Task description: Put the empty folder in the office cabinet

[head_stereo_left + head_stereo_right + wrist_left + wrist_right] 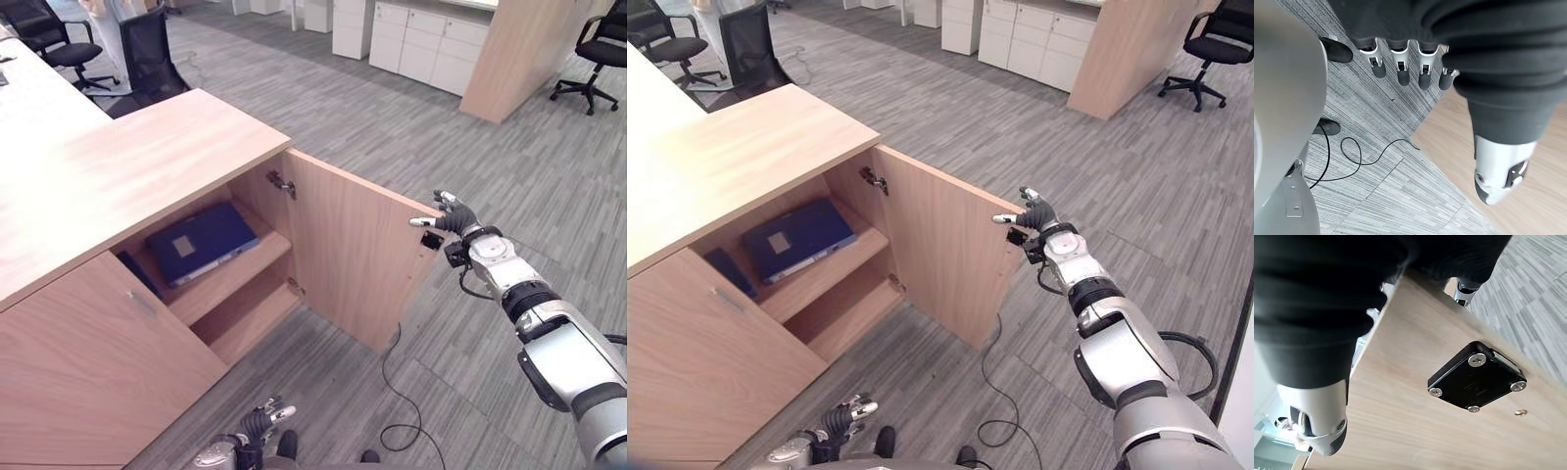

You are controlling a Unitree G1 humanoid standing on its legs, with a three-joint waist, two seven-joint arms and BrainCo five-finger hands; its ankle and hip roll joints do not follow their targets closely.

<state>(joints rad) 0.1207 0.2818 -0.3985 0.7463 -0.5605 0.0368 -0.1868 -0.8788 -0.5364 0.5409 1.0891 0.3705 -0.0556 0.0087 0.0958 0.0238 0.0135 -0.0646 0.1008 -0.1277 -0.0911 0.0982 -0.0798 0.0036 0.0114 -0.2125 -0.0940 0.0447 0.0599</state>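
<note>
Grey striped carpet floor [411, 127] runs through an open office — black swivel chairs [598, 54] and white drawer units [431, 44] along the back. Up close sits a light wood office cabinet [127, 166] with a wide flat top, its right door [348, 250] swung open. Inside are 2 shelves, and the folder [201, 242] lies flat on the upper shelf [230, 274] — dark blue, with a small pale label on its cover. The right hand [449, 217] is at the door's outer top corner, fingers straight over the edge with the thumb on the face by a small black plate [1476, 378]. The left hand [260, 423] hangs well above the floor, fingers loosely straight, holding nothing.
</note>
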